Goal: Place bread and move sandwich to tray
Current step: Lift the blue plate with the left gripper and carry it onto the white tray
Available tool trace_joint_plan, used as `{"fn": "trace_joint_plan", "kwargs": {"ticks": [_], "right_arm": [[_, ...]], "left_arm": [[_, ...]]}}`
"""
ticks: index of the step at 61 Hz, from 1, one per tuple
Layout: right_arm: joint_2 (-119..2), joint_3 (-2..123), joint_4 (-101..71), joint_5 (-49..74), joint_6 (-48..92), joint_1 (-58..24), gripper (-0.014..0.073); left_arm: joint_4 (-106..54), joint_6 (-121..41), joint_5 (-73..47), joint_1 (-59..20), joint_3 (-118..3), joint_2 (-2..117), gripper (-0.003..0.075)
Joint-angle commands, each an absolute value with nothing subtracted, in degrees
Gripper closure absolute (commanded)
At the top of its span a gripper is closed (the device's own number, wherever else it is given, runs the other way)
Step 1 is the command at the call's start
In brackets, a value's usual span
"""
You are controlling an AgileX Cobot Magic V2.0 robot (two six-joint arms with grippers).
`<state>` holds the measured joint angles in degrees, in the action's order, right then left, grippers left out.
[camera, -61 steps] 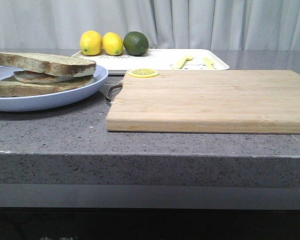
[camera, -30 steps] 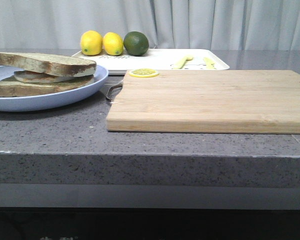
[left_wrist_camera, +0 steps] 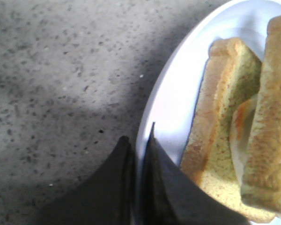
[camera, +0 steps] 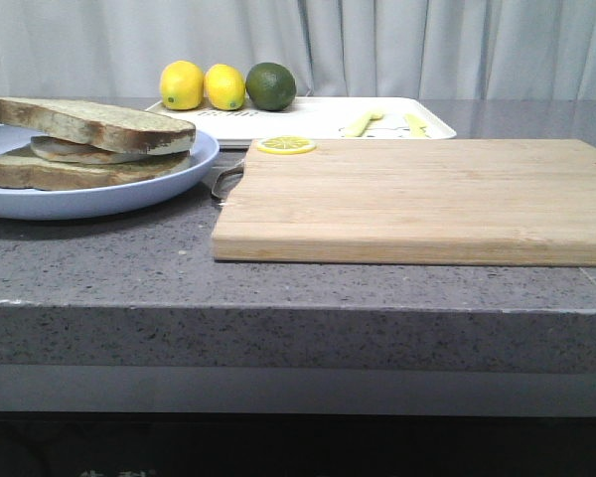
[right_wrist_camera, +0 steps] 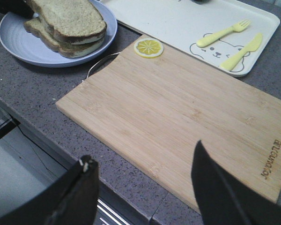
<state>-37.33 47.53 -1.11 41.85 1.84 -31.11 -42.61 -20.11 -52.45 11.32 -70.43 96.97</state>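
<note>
The sandwich (camera: pixel 89 139), two brown-crusted slices with the fried egg's white between them, lies on the pale blue round plate (camera: pixel 129 197) at the left of the counter. The top slice is the bread (camera: pixel 99 121). In the left wrist view my left gripper (left_wrist_camera: pixel 138 133) is shut on the plate's rim (left_wrist_camera: pixel 168 89), right beside the sandwich (left_wrist_camera: pixel 234 140). My right gripper (right_wrist_camera: pixel 143 154) is open and empty above the counter's front edge, near the board's corner. The white tray (camera: pixel 308 119) lies at the back, behind the cutting board; it also shows in the right wrist view (right_wrist_camera: pixel 178 21).
A light wooden cutting board (camera: pixel 417 199) fills the middle and right, with a lemon slice (camera: pixel 285 145) at its far left corner. Two lemons (camera: pixel 182 84) and a lime (camera: pixel 270 85) sit at the tray's far left. A yellow fork (right_wrist_camera: pixel 222 33) and knife (right_wrist_camera: pixel 243 51) lie on the tray.
The plate with the sandwich has shifted slightly to the right, toward the cutting board. Everything else is as before.
</note>
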Motion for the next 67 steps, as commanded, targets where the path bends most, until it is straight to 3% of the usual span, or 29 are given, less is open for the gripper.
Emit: {"fn": "trace_joint_plan", "kwargs": {"ticks": [1, 32, 67], "right_arm": [[-37.2, 48.9, -0.6, 38.1, 2.1, -31.0, 0.0139], [-37.2, 48.9, -0.6, 38.1, 2.1, -31.0, 0.0139], [-37.2, 48.9, -0.6, 38.1, 2.1, -31.0, 0.0139]], "left_arm": [[-49.1, -20.4, -54.8, 11.1, -74.1, 94.3, 0.0738], [-54.1, -20.4, -51.0, 5.5, -86.8, 95.6, 0.0738], [-43.7, -2.9, -49.8, -3.1, -118.5, 119.2, 0.0737]]}}
